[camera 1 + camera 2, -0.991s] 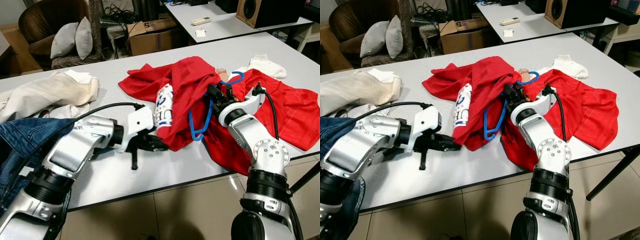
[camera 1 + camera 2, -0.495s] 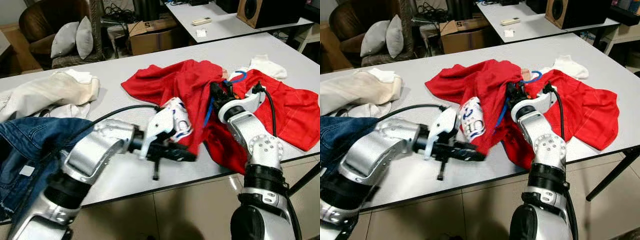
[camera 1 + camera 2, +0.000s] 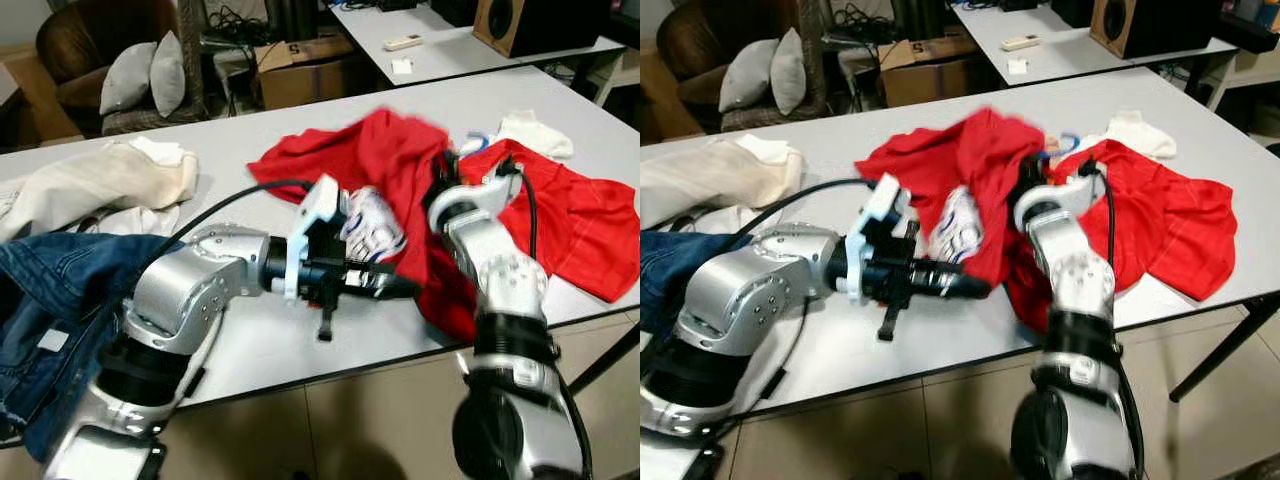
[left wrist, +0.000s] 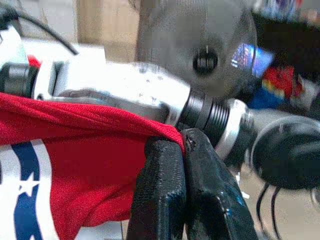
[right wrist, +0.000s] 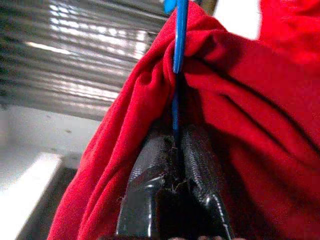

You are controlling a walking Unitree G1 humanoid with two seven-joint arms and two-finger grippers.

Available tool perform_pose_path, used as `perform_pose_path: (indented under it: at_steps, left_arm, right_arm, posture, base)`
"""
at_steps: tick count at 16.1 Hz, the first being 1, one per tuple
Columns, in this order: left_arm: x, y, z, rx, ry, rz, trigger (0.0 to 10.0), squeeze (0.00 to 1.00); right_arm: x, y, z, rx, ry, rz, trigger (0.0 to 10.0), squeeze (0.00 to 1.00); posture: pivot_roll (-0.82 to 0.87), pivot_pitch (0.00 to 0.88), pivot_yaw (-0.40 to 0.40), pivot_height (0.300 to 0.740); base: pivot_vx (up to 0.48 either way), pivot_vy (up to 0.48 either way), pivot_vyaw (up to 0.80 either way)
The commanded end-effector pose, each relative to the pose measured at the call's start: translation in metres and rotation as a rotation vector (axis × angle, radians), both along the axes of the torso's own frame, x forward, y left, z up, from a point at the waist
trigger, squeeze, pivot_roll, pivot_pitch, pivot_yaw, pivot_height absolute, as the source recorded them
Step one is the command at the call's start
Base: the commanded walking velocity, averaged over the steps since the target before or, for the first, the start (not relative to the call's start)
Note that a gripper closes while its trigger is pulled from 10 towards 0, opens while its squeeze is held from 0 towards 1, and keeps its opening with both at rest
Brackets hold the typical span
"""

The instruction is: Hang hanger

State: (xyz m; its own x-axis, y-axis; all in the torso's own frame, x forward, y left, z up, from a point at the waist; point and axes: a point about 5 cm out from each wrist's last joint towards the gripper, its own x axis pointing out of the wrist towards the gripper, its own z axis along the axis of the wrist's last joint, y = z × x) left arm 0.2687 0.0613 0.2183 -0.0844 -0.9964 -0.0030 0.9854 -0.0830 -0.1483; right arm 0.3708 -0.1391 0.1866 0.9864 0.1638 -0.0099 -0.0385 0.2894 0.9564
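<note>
A red shirt point(image 3: 395, 150) with a white and blue print point(image 3: 372, 222) lies bunched on the grey table point(image 3: 250, 345). My left gripper point(image 3: 405, 286) reaches across in front of it, shut on the shirt's hem; the left wrist view shows the red cloth point(image 4: 90, 150) pinched between the fingertips point(image 4: 172, 150). My right gripper point(image 5: 175, 140) is shut on a thin blue hanger point(image 5: 179, 40) that runs up into the shirt's folds. In the eye views the right gripper's fingers are buried in the red cloth, and the hanger's blue hook point(image 3: 1066, 141) peeks out behind.
A second red garment point(image 3: 575, 215) spreads at the right, with a white cloth point(image 3: 535, 130) behind it. A cream garment point(image 3: 100, 180) and blue jeans point(image 3: 50, 290) lie at the left. Beyond the table stand a cardboard box point(image 3: 300, 70), a cushioned armchair point(image 3: 120, 70) and another table point(image 3: 450, 45).
My left gripper has swept right along the table's front, taken the shirt's hem and drawn it up. My right arm has barely moved the hanger, and the shirt bunches higher.
</note>
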Motion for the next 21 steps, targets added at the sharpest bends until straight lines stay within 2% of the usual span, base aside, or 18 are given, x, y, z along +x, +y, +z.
perform_pose_path:
  at_steps: [1,3,4,5,6,7,8,9,10,11,12,13,14,17,19,20,21]
  left_arm:
    - [0.0,-0.002,0.015,-0.08,-0.004,-0.016,0.0,0.0]
    - [0.007,-0.003,0.036,-0.239,0.024,0.02,0.0,0.0]
    - [0.025,0.001,0.036,-0.201,-0.028,0.169,0.0,0.0]
    - [0.035,0.004,0.033,-0.136,-0.08,0.263,0.0,0.0]
    - [0.039,0.006,0.034,-0.11,-0.097,0.292,0.0,0.0]
    - [0.055,0.018,0.034,-0.068,-0.172,0.421,0.0,0.0]
    - [0.069,0.032,0.045,-0.064,-0.231,0.539,0.0,0.0]
    - [0.079,0.042,0.053,-0.052,-0.275,0.622,0.0,0.0]
    - [0.086,0.049,0.058,-0.039,-0.305,0.692,0.0,0.0]
    - [0.088,0.051,0.061,-0.038,-0.31,0.714,0.0,0.0]
    - [0.095,0.055,0.075,-0.091,-0.354,0.786,0.0,0.0]
    - [0.097,0.056,0.084,-0.128,-0.382,0.813,0.0,0.0]
    - [0.101,0.057,0.095,-0.181,-0.412,0.868,0.0,0.0]
    - [0.102,0.064,0.099,-0.226,-0.428,0.922,0.0,0.0]
    - [0.084,0.052,0.08,-0.15,-0.403,0.703,0.0,0.0]
    - [0.078,0.049,0.073,-0.119,-0.393,0.659,2.7,0.0]
    - [0.075,0.049,0.067,-0.095,-0.385,0.655,3.1,0.0]
  right_arm:
    - [0.003,-0.002,0.003,0.011,-0.017,-0.028,10.0,0.0]
    - [0.004,0.003,0.001,-0.041,-0.015,-0.004,10.0,0.0]
    - [0.0,0.01,0.0,-0.149,-0.033,0.063,10.0,0.0]
    - [-0.003,0.014,-0.001,-0.22,-0.044,0.104,10.0,0.0]
    - [-0.003,0.015,0.001,-0.24,-0.05,0.118,10.0,0.0]
    - [-0.014,0.016,0.0,-0.392,-0.093,0.195,10.0,0.0]
    - [-0.027,0.014,0.004,-0.513,-0.141,0.253,10.0,0.0]
    - [-0.038,0.009,0.008,-0.571,-0.167,0.272,10.0,0.0]
    - [-0.048,0.007,0.011,-0.601,-0.181,0.288,10.0,0.0]
    - [-0.052,0.006,0.013,-0.606,-0.188,0.295,10.0,0.0]
    - [-0.07,0.002,0.016,-0.609,-0.211,0.335,10.0,0.0]
    - [-0.079,0.0,0.013,-0.623,-0.209,0.361,10.0,0.0]
    - [-0.099,-0.004,0.002,-0.661,-0.189,0.417,10.0,0.0]
    - [-0.116,-0.005,0.002,-0.661,-0.184,0.453,10.0,0.0]
    - [-0.116,-0.009,0.001,-0.691,-0.164,0.456,10.0,0.0]
    - [-0.116,-0.01,0.002,-0.699,-0.167,0.456,10.0,0.0]
    - [-0.116,-0.012,0.004,-0.713,-0.182,0.463,10.0,0.0]
  posture:
    - [-0.14,0.0,0.091,0.74]
    - [-0.14,0.0,0.089,0.74]
    - [-0.13,0.0,0.087,0.74]
    - [-0.14,0.0,0.087,0.74]
    - [-0.14,0.0,0.087,0.74]
    - [-0.14,0.0,0.088,0.74]
    - [-0.15,0.0,0.102,0.74]
    - [-0.16,0.0,0.117,0.74]
    - [-0.16,0.0,0.13,0.74]
    - [-0.17,0.0,0.135,0.74]
    - [-0.16,0.0,0.132,0.74]
    - [-0.15,0.0,0.134,0.74]
    - [-0.16,0.0,0.14,0.74]
    - [-0.17,0.0,0.13,0.74]
    - [-0.17,0.0,0.125,0.74]
    - [-0.17,0.0,0.124,0.74]
    - [-0.17,0.0,0.123,0.74]
  base:
    - [0.0,0.0,0.0]
    - [0.0,0.0,0.0]
    - [0.0,0.0,0.0]
    - [0.0,0.0,0.0]
    - [0.0,0.0,0.0]
    - [0.0,0.0,0.0]
    - [0.0,0.0,0.0]
    - [0.0,0.0,0.0]
    - [0.0,0.0,0.0]
    - [0.0,0.0,0.0]
    - [0.0,0.0,0.0]
    - [0.0,0.0,0.0]
    - [0.0,0.0,0.0]
    - [0.0,0.0,0.0]
    - [0.0,0.0,0.0]
    - [0.0,0.0,0.0]
    - [0.0,0.0,0.0]
